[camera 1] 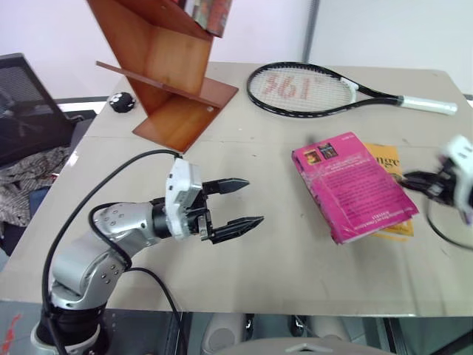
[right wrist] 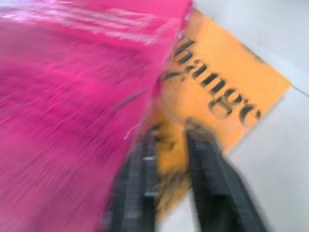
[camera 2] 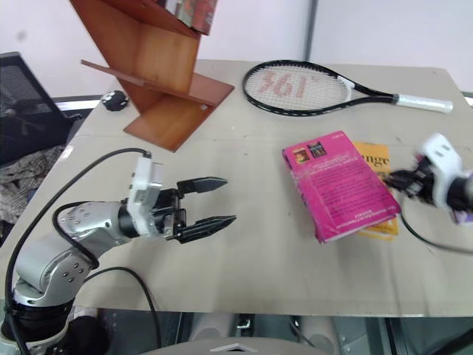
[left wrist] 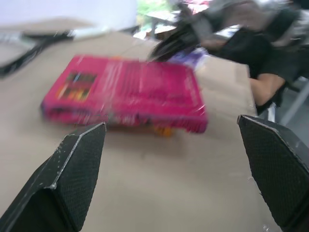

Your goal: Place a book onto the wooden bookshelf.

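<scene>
A: Where is the pink book [camera 1: 353, 186] lying?
B: Flat on the table [camera 1: 281, 251], toward its right edge, cover up. It lies on top of the yellow-orange book [camera 1: 386, 164], which sticks out at its right side.

A: And the wooden bookshelf [camera 1: 168, 70]?
B: Upright at the table's far left corner, well apart from the pink book. A tennis racket [camera 1: 325, 92] lies along the far edge to its right.

A: What about the left gripper [camera 1: 238, 202]?
B: Above the table's near left part, pointing level toward the pink book, its two black fingers spread wide with nothing between them.

A: The right gripper [camera 2: 397, 180]?
B: At the right edge, just beside both books, blurred. In the wrist view its fingers [right wrist: 210, 179] stand slightly parted over the yellow-orange cover; whether they touch it I cannot tell.
</scene>
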Robot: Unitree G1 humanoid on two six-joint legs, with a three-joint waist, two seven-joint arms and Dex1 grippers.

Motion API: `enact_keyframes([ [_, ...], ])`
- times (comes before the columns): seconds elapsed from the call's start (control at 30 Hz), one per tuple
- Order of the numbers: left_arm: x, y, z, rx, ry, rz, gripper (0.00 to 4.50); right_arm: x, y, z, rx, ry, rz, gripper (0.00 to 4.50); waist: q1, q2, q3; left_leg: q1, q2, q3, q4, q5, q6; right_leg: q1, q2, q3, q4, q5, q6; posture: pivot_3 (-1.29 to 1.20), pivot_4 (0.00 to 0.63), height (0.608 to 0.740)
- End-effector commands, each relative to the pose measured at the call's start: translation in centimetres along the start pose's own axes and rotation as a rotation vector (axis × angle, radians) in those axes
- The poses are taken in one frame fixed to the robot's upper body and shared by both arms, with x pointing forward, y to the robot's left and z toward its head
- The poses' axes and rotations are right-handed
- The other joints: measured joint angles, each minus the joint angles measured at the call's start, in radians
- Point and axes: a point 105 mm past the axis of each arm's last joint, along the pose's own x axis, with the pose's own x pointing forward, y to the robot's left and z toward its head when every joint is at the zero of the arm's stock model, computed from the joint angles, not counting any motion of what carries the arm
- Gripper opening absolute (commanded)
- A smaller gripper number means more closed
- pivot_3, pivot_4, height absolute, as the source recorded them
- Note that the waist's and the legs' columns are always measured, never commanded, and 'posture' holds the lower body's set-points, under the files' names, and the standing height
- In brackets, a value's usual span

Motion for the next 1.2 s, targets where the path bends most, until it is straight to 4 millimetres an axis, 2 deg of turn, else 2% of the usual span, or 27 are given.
enact_keyframes([
  [0.03, 0.8, 0.6, -0.1, -0.062, 0.026, -0.007, 4.50, -3.1, 3.2, 3.0, -0.118, -0.128, 0.088, 2.80, -0.007, 0.000, 0.000, 0.001, 0.001, 0.000, 0.000, 0.000, 0.000, 0.000, 0.001, 0.000, 0.000, -0.001, 0.002, 0.00, 0.150, 0.717],
  [0.07, 1.0, 0.9, -0.2, -0.086, 0.032, -0.002, 4.50, -3.5, 3.7, 3.0, -0.124, -0.130, 0.093, 3.18, -0.009, 0.000, 0.000, 0.001, 0.001, 0.000, 0.000, -0.001, 0.002, 0.000, 0.000, 0.000, 0.000, -0.002, 0.003, 0.00, 0.150, 0.717],
  [0.13, 2.1, 2.2, -1.0, -0.252, 0.054, 0.010, 4.50, -4.8, 5.8, 3.3, -0.149, -0.174, 0.106, 4.16, -0.011, -0.001, 0.000, 0.002, 0.001, 0.000, 0.000, -0.003, 0.004, 0.001, 0.001, 0.001, 0.001, -0.001, 0.001, 0.00, 0.150, 0.717],
  [0.17, 2.7, 2.6, -1.3, -0.330, 0.058, 0.005, 4.50, -5.3, 6.6, 3.3, -0.157, -0.183, 0.105, 4.44, -0.007, 0.000, 0.000, 0.003, 0.001, 0.000, 0.001, -0.003, 0.004, 0.002, 0.001, 0.001, 0.001, -0.002, -0.001, 0.00, 0.150, 0.717],
  [0.27, 4.3, 3.4, -1.6, -0.524, 0.067, -0.012, 4.50, -6.1, 8.1, 3.3, -0.171, -0.210, 0.089, 4.44, -0.013, -0.002, -0.001, 0.007, 0.001, -0.001, 0.001, -0.002, 0.004, 0.005, 0.002, 0.003, 0.002, -0.003, -0.003, 0.00, 0.150, 0.717],
  [0.37, 8.0, 4.7, -2.7, -0.846, 0.099, -0.027, 4.50, -7.2, 9.5, 3.1, -0.179, -0.240, 0.036, 4.44, 0.000, -0.002, -0.001, 0.007, 0.000, -0.002, 0.001, -0.002, 0.004, 0.006, 0.003, 0.004, 0.002, -0.003, -0.003, 0.00, 0.150, 0.717],
  [0.53, 12.9, 5.0, -2.6, -1.093, 0.068, -0.050, 4.50, -7.5, 10.2, 2.9, -0.172, -0.247, -0.006, 4.44, -0.009, -0.006, 0.000, 0.003, -0.001, -0.003, 0.003, -0.002, 0.005, 0.005, 0.003, 0.005, 0.000, 0.000, 0.001, 0.00, 0.150, 0.717],
  [0.63, 16.0, 4.5, -3.1, -1.161, 0.089, -0.035, 4.50, -7.6, 10.5, 2.9, -0.168, -0.255, -0.021, 4.44, -0.008, -0.006, 0.000, 0.002, -0.002, -0.002, 0.003, -0.003, 0.005, 0.004, 0.003, 0.006, 0.000, -0.001, 0.001, 0.00, 0.150, 0.717],
  [0.83, 19.5, 4.0, -3.5, -1.180, 0.046, 0.002, 4.50, -7.7, 10.9, 3.0, -0.158, -0.259, -0.039, 4.44, -0.007, -0.006, 0.000, 0.003, 0.000, -0.003, 0.002, -0.003, 0.005, 0.003, 0.003, 0.004, 0.000, -0.003, -0.003, 0.00, 0.150, 0.717],
  [0.93, 20.5, 4.1, -3.6, -1.183, 0.007, 0.024, 4.50, -7.8, 11.1, 3.1, -0.152, -0.266, -0.049, 4.44, -0.006, -0.006, -0.001, 0.003, 0.000, -0.003, 0.002, -0.003, 0.005, 0.003, 0.003, 0.004, 0.000, -0.003, -0.003, 0.00, 0.150, 0.717],
  [1.13, 20.3, 5.6, -3.4, -1.218, -0.074, 0.078, 4.50, -8.1, 11.1, 3.1, -0.140, -0.278, -0.062, 4.44, -0.008, -0.006, -0.002, 0.003, 0.000, -0.002, 0.002, -0.003, 0.005, 0.003, 0.002, 0.005, 0.001, -0.003, -0.004, 0.00, 0.150, 0.717],
  [1.17, 20.3, 5.4, -3.4, -1.222, -0.072, 0.065, 3.98, -8.0, 11.0, 3.0, -0.138, -0.279, -0.062, 4.50, -0.008, -0.006, -0.002, 0.003, 0.000, -0.002, 0.002, -0.003, 0.005, 0.003, 0.002, 0.004, 0.001, -0.003, -0.004, 0.00, 0.150, 0.717],
  [1.2, 20.3, 5.3, -3.4, -1.226, -0.073, 0.056, 3.71, -7.9, 11.0, 3.0, -0.137, -0.280, -0.061, 4.50, -0.007, -0.006, -0.002, 0.003, 0.000, -0.003, 0.002, -0.003, 0.005, 0.003, 0.002, 0.004, 0.001, -0.003, -0.004, 0.00, 0.150, 0.717],
])
